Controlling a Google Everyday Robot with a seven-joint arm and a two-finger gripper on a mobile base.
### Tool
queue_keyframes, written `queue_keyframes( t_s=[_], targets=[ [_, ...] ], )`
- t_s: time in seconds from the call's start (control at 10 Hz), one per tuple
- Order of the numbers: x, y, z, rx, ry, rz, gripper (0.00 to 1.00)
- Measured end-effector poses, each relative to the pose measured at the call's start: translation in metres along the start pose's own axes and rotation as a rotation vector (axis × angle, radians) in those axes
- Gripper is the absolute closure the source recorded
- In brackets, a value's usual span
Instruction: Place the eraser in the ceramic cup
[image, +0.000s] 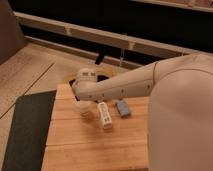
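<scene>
Near the counter's (75, 145) back left corner, the hand (83, 99) is shut tight just above the ceramic cup (86, 110). The eraser is hidden, maybe pinched inside. If the hand opens off to one side, the eraser could drop beside the white bar (104, 115).

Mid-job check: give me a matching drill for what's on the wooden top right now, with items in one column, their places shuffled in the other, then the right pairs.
Things:
1. ceramic cup
2. white bar
3. blue-grey piece
4. dark mat

Places:
A. along the left side of the wooden top
B. lying between the cup and the blue-grey piece
C. directly under the gripper, which hangs shut just above it
D. farthest right of the small items, close under the arm

Pairs: 1-C, 2-B, 3-D, 4-A
</scene>
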Motion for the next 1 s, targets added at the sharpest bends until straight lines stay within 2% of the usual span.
queue_keyframes(
  t_s=[0.1, 0.7, 1.0],
  targets=[
    [-0.003, 0.003, 0.0, -0.015, -0.018, -0.007, 1.0],
    [-0.004, 0.004, 0.001, -0.023, -0.023, -0.005, 1.0],
    [0.003, 0.014, 0.002, -0.054, -0.028, -0.019, 1.0]
  ],
)
